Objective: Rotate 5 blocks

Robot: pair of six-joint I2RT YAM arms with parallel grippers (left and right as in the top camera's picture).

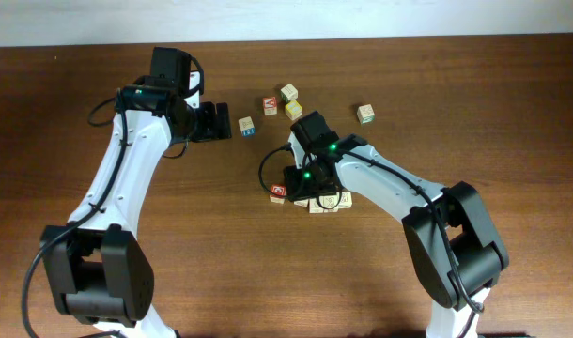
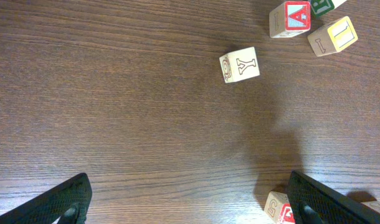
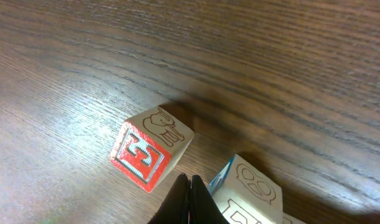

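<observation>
Red-framed block [image 3: 146, 152], left end of the left-to-right row of blocks [image 1: 332, 203], lies just left of my right gripper [image 3: 190, 196] — shut, empty — far nearer than my wide-open left gripper [image 1: 219, 122].

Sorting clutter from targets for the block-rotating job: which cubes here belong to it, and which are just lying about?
Job: line of blocks at the right gripper, including its red-framed end block.
Lying about: cube near the left gripper, three clustered cubes, one lone cube.
</observation>
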